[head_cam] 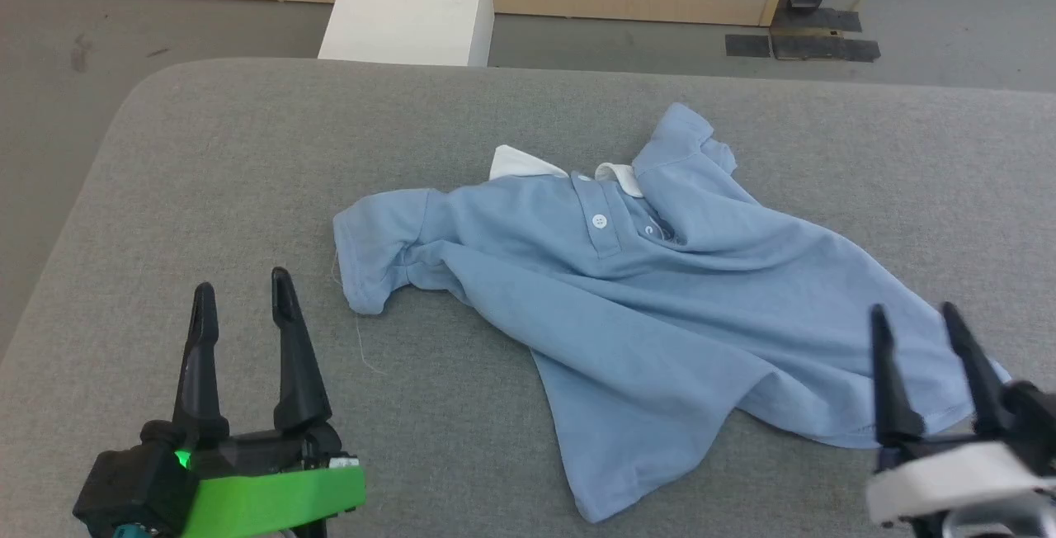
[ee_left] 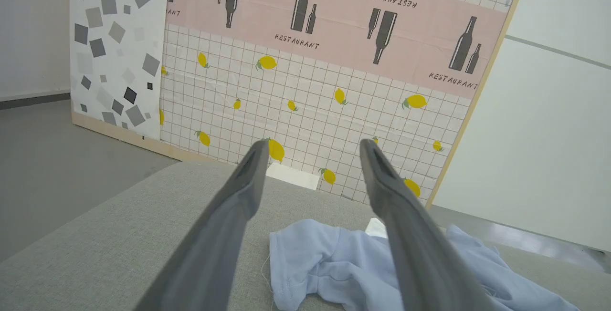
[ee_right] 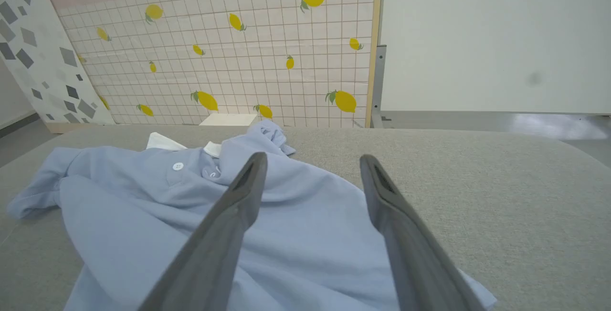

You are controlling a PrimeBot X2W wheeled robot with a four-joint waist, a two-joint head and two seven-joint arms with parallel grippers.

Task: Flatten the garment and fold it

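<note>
Two hands, left [head_cam: 242,280] and right [head_cam: 913,309], hover with fingers apart and empty over one grey bench [head_cam: 206,175]. One backdrop panel [ee_left: 334,25] repeats "RESTAURANT". One crumpled light blue garment [head_cam: 660,307] lies mid-bench, its hem beside the right hand; white buttons show on it.
</note>
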